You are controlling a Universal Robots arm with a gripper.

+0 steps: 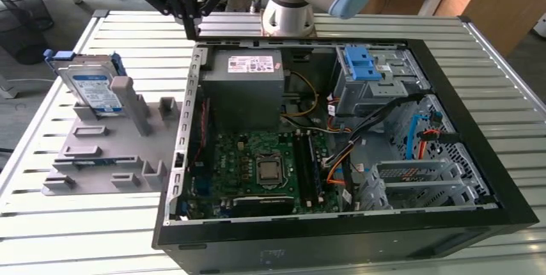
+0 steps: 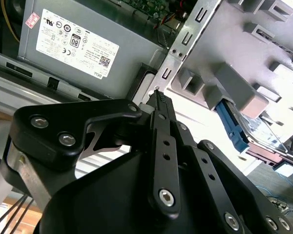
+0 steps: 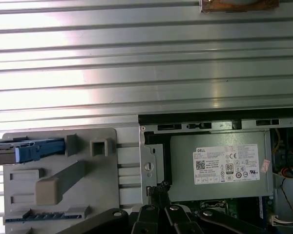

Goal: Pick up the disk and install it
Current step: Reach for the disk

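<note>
The disk [image 1: 91,87], a silver drive with a blue-and-white label and a blue frame, stands on edge at the far end of a grey fixture [image 1: 111,150], on the exterior view's left. Its blue edge also shows in both wrist views, disk [image 2: 254,129] and disk [image 3: 27,151]. My gripper [image 1: 189,31] hangs above the far left corner of the open computer case [image 1: 477,160], well to the right of the disk. Its black fingers are shut with nothing between them, as the gripper [image 2: 156,95] and gripper [image 3: 161,187] show in both wrist views.
Inside the case are a grey power supply [image 1: 247,73], a green motherboard [image 1: 256,166], a blue latch on a metal cage [image 1: 362,67] and loose cables. The case and the fixture rest on a slatted metal table [image 1: 128,25]. The arm's base [image 1: 286,13] stands behind the case.
</note>
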